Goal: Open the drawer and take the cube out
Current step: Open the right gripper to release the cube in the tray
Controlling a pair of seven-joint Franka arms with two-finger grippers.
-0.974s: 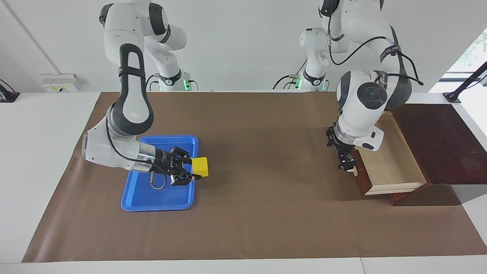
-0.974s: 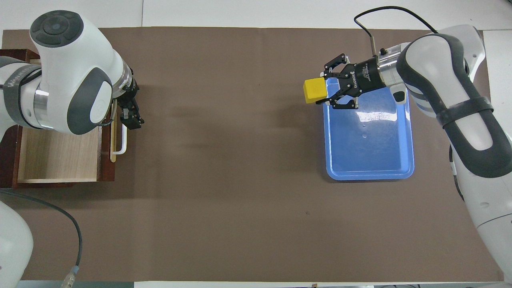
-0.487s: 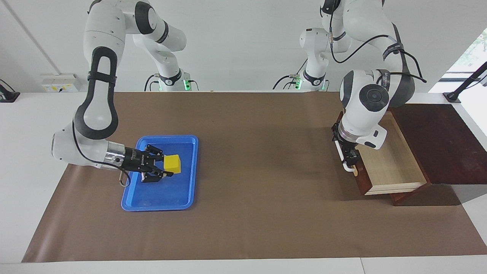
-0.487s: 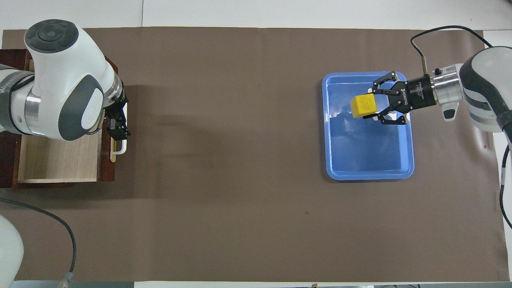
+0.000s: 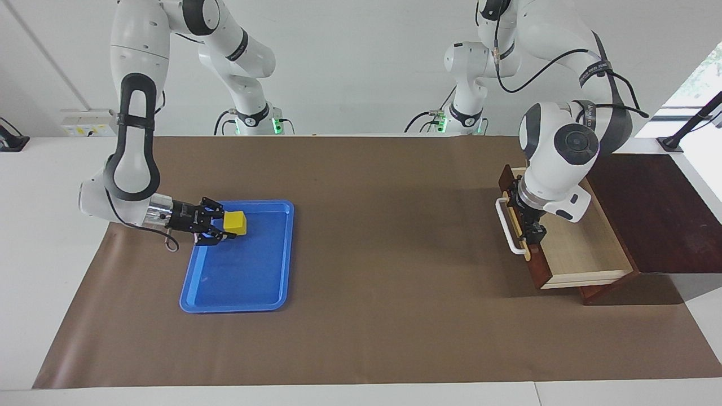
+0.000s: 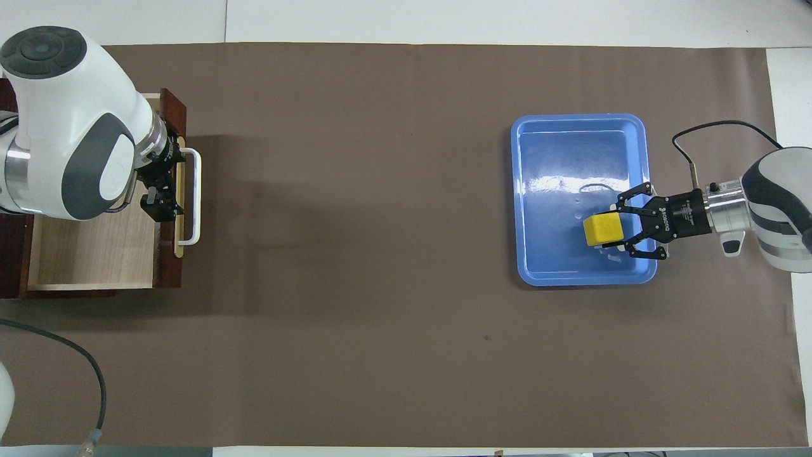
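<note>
Cube: yellow, gripped by right claw over blue tray. Drawer: pulled out; left claw spread wide, over its front edge by handle.

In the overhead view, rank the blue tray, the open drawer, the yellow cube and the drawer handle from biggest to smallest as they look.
1. Tray
2. Drawer, though the left arm hides part of it, so its rank against the tray is unsure
3. Handle
4. Cube, raised in the right gripper

The right claw has carried the cube from the tray's edge facing the drawer to over the tray's half nearest the robots. The left claw has shifted away from the handle and now hangs over the drawer's front edge.
</note>
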